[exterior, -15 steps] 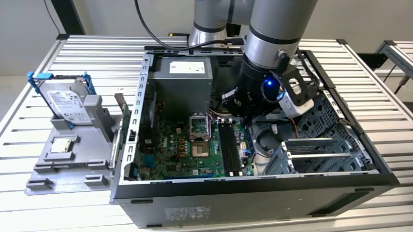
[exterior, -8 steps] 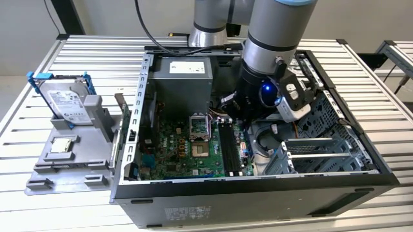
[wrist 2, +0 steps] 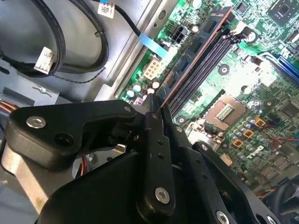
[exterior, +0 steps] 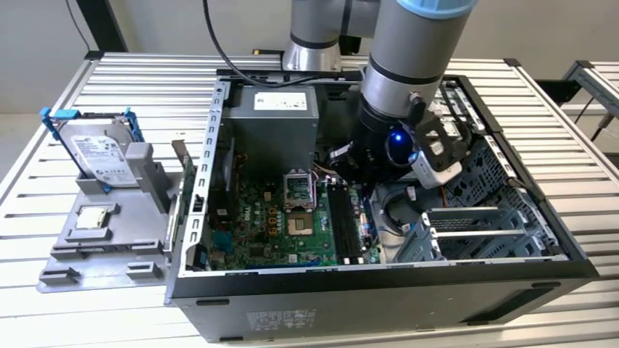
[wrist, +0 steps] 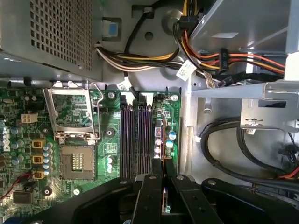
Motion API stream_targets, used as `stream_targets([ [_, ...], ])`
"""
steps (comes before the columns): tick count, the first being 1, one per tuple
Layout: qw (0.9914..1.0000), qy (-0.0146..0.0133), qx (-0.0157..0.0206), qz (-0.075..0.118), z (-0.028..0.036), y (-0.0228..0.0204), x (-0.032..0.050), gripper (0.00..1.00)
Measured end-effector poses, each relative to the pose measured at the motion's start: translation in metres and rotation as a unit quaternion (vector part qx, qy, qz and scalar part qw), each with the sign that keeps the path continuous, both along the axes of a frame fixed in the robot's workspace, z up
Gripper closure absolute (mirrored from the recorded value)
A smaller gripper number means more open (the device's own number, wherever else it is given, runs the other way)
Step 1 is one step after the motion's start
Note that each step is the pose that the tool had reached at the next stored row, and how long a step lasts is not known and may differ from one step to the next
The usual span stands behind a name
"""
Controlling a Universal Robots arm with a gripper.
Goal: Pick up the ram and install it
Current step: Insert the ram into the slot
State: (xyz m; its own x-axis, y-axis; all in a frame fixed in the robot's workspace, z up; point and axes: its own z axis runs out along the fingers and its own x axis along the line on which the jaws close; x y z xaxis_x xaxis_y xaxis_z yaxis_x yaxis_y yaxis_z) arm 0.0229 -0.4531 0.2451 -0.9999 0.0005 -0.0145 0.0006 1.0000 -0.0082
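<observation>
Hard drive: at the exterior view's left we see the silver hard drive (exterior: 100,154) with blue clips standing in a grey holder tray (exterior: 106,243) on the slatted counter (exterior: 58,109), well apart from the work.
Processor chip: a small square silver chip (exterior: 94,216) lies on the same tray, untouched.
Computer case: the open case (exterior: 387,290) lies on the counter, its motherboard (exterior: 280,225) facing up, with an open processor socket (wrist: 77,161) beside the black memory slots (wrist: 135,135).
Ram: we see it edge-on in the first wrist view and from its flat side in the second, a thin blue stick (wrist 2: 194,58) with a reddish-lit edge, standing upright along the slot nearest the drive-cage side of the bank (whether its edge already touches the slot, we cannot tell).
Claw: the claw (wrist: 163,186) is closed down on the middle of the ram, its two black fingers (wrist 2: 156,144) pinching the stick's flat faces.
Arm: in the exterior view the arm (exterior: 411,65) reaches down into the case over the slots.
Step in hand: we judge this to be the seating of the ram.
Doing it well: we would keep the stick parallel to the slot and upright, line up its notch, and press straight down evenly so that both ends seat; tilt would jam it against the slot walls.
Risk: the cables (wrist: 140,58) by the slots' far end lie near the ram's far tip.
</observation>
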Motion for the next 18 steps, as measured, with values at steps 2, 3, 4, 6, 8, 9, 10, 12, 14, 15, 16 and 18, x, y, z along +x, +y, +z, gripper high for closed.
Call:
stream_targets([
  [2,1.0,-0.0001,-0.0005,0.0,-0.0001,0.0,-0.0053,1.0],
  [3,1.0,-0.0004,-0.0007,0.0,-0.0002,0.0,-0.0094,1.0],
  [4,1.0,-0.0009,-0.0009,0.0,-0.0005,0.0,-0.0136,1.0],
  [6,1.0,-0.001,-0.0012,0.0,-0.0023,0.0,-0.0157,1.0],
  [8,1.0,-0.001,-0.0013,0.0,-0.0058,0.0,-0.0151,1.0],
  [9,1.0,-0.001,-0.0012,0.0,-0.0077,0.0,-0.0149,1.0],
  [10,1.0,-0.001,-0.0012,0.0,-0.0095,0.0,-0.0148,1.0],
  [12,1.0,-0.001,-0.0012,0.0,-0.0125,0.0,-0.0147,1.0],
  [14,1.0,-0.001,-0.0013,0.0,-0.0132,0.0,-0.0143,1.0],
  [15,1.0,-0.001,-0.0014,0.0,-0.0133,0.0,-0.0138,1.0],
  [16,1.0,-0.001,-0.0012,0.0,-0.0145,0.0001,-0.0131,1.0],
  [18,1.0,-0.001,-0.0012,-0.001,-0.0167,0.0,-0.0123,1.0],
])
